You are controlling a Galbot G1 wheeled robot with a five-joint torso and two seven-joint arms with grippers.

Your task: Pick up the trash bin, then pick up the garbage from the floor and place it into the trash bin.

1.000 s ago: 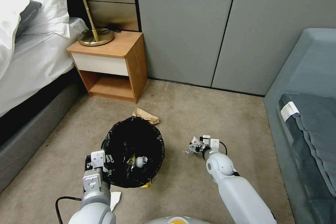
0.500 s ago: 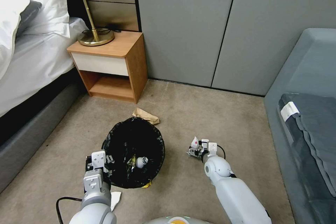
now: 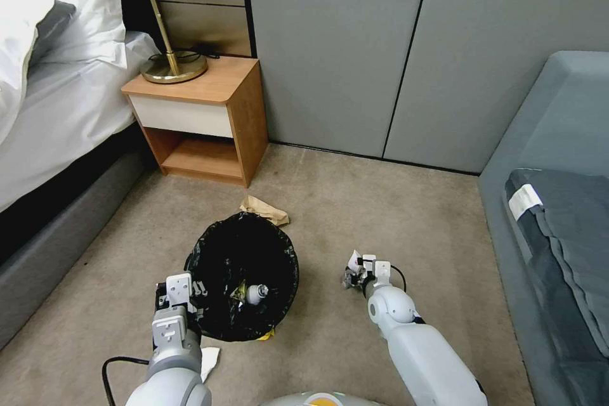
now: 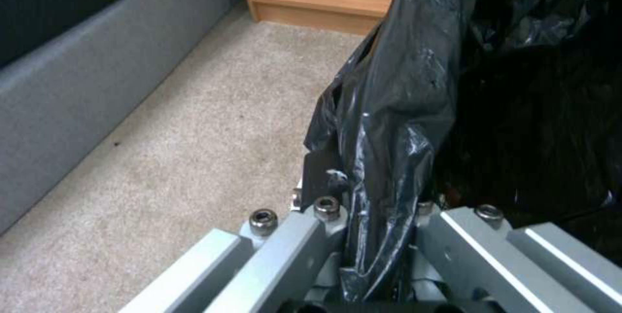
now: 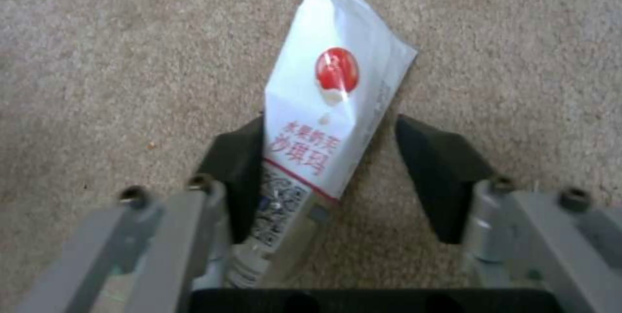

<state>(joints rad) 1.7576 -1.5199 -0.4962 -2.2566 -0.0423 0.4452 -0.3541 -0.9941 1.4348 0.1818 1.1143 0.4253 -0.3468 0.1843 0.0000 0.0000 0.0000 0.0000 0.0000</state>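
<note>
Head view: trash bin (image 3: 241, 276) with black liner sits on the carpet (image 3: 355, 203), low centre. Inside it, a small white bottle (image 3: 255, 294) and a bit of yellow wrapper (image 3: 239, 292). Left gripper (image 3: 185, 304) is at the bin's 8 o'clock rim, clamped onto it. Crumpled brown paper (image 3: 265, 209) lies on the carpet just past the rim at 12 o'clock. White tissue (image 3: 208, 360) lies at the bin's 7 o'clock, beside the left arm; a yellow scrap (image 3: 266, 333) peeks out from under the bin at 6 o'clock. Right gripper (image 3: 355, 274) is down at the carpet at the bin's 3 o'clock, apart from it — a white snack wrapper (image 3: 353, 260) sits at its tip. Wooden nightstand (image 3: 200, 120) stands at 11 o'clock, a short way from the bin.

Left wrist view: left gripper (image 4: 376, 225) pinches the liner-covered rim of the bin (image 4: 402, 99) between narrow jaws; carpet and nightstand base beyond.

Right wrist view: right gripper (image 5: 334, 167) jaws half open, closing. The wrapper (image 5: 330, 109) — white, red dot, red print — stands tilted between the pads, leaning against one pad (image 5: 236, 157) and clear of the other.
</note>
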